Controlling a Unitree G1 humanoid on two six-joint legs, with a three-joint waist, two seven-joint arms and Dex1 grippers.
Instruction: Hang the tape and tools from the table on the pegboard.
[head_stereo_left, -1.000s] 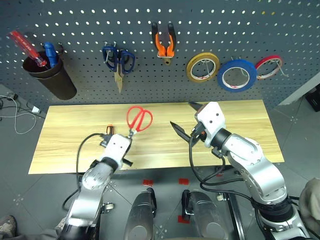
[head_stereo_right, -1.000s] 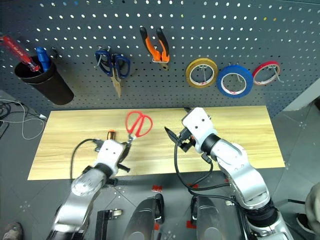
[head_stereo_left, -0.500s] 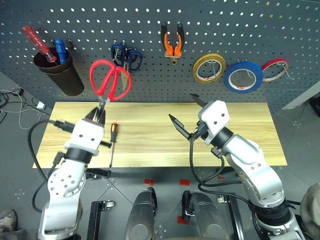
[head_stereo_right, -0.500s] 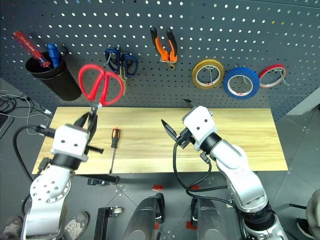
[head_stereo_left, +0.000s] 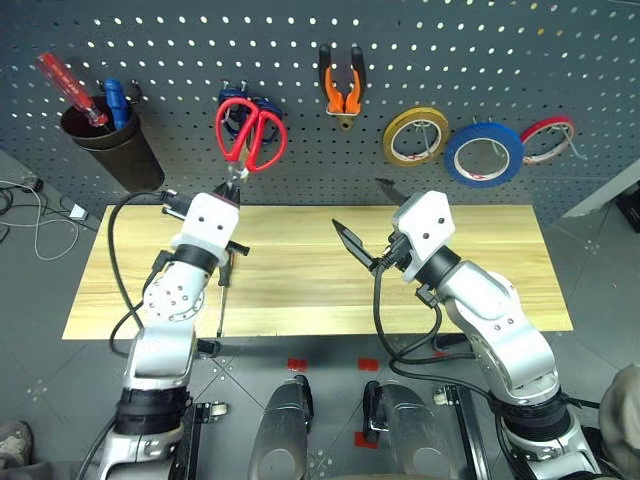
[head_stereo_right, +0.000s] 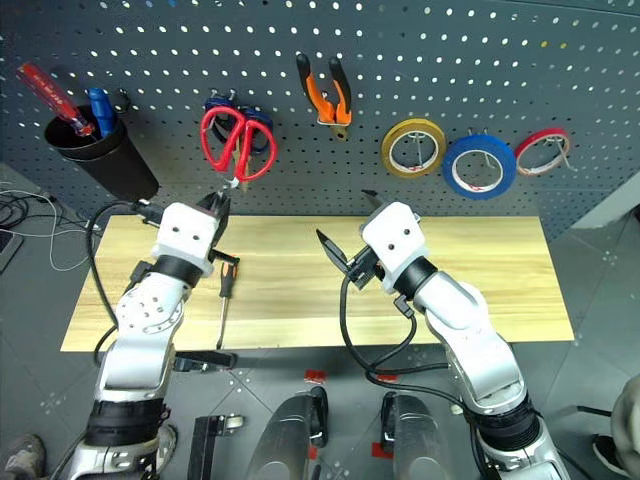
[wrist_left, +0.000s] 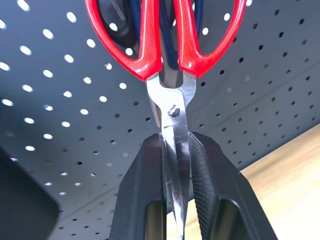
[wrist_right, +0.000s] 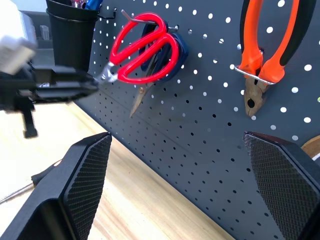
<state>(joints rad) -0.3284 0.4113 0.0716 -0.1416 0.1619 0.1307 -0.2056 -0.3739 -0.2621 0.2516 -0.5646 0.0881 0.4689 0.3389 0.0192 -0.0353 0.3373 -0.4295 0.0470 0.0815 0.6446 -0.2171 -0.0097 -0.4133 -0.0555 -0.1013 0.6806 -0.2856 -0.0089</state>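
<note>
My left gripper (head_stereo_left: 232, 192) is shut on the blades of the red-handled scissors (head_stereo_left: 250, 135). It holds them upright against the pegboard (head_stereo_left: 160, 40). Their red handles (wrist_right: 142, 47) overlap the blue-handled scissors (head_stereo_left: 232, 100) at a hook. In the left wrist view the blades (wrist_left: 176, 125) sit clamped between both fingers (wrist_left: 150, 190). My right gripper (head_stereo_left: 362, 212) hovers open over the middle of the table (head_stereo_left: 310, 295), holding nothing. The screwdriver (head_stereo_left: 225, 290) lies on the table beside my left arm. The pliers (head_stereo_left: 341, 85) and the blue tape (head_stereo_left: 483, 179) hang on the pegboard.
A yellow tape ring (head_stereo_left: 412, 160) and a thin red tape ring (head_stereo_left: 530, 130) hang either side of the blue one. A black cup (head_stereo_left: 115, 155) with a red and a blue screwdriver hangs at the far left. Cables lie on the floor to the left.
My left gripper has lifted the red scissors off the table and carried them up and forward to the pegboard. The right arm has stayed put. The view has shifted a little.
</note>
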